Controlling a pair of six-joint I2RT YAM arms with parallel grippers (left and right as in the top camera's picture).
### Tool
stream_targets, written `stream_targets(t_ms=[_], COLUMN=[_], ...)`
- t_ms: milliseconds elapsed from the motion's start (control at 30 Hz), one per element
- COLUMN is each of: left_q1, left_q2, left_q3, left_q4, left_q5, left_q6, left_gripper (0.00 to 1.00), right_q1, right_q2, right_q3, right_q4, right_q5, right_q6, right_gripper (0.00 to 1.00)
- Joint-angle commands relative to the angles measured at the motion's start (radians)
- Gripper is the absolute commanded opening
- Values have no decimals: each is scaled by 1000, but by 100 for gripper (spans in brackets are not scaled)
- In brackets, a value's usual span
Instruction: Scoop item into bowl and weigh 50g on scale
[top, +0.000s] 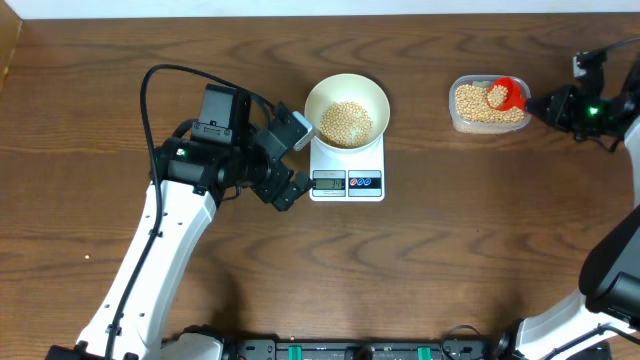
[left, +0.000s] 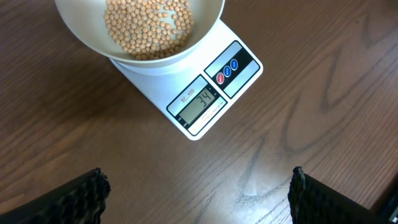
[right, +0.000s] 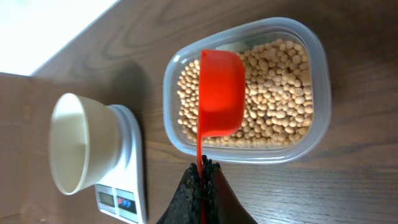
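The white bowl (top: 346, 110) stands on the white scale (top: 347, 181) and holds tan beans (top: 345, 122). In the left wrist view the bowl (left: 140, 31) shows with beans (left: 148, 25), and the scale (left: 214, 93) display reads 34. My left gripper (top: 283, 160) is open and empty just left of the scale; its fingertips (left: 198, 193) hang over bare wood. My right gripper (top: 545, 103) is shut on the handle of a red scoop (top: 506, 93), whose cup (right: 221, 93) is over the clear tub (right: 245, 93) of beans (right: 280, 87).
The clear tub (top: 488, 104) sits at the back right of the brown wooden table (top: 450, 260). The table's far edge runs along the top. Black cables loop behind the left arm (top: 150, 90).
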Motion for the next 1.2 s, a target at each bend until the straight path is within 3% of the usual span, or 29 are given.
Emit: stream_targets(t_ms=[0, 367, 533, 833, 1167], left_q1=[-2, -2, -2, -2, -2], left_q2=[-9, -9, -9, -9, -9], left_q3=[20, 20, 20, 20, 20], left_q4=[-3, -3, -3, -3, -3], left_q5=[-2, -2, -2, -2, -2], left_q6=[-9, -9, -9, -9, -9], left_gripper=[94, 94, 94, 94, 95], right_q1=[-32, -37, -32, 59, 286], right_q2=[12, 12, 12, 12, 12], right_q3=[6, 6, 6, 7, 6], right_q4=[-1, 5, 35, 223, 484], right_q5=[-151, -374, -447, -475, -468], right_q6=[5, 15, 91, 281, 477], right_gripper=[1, 1, 1, 1, 1])
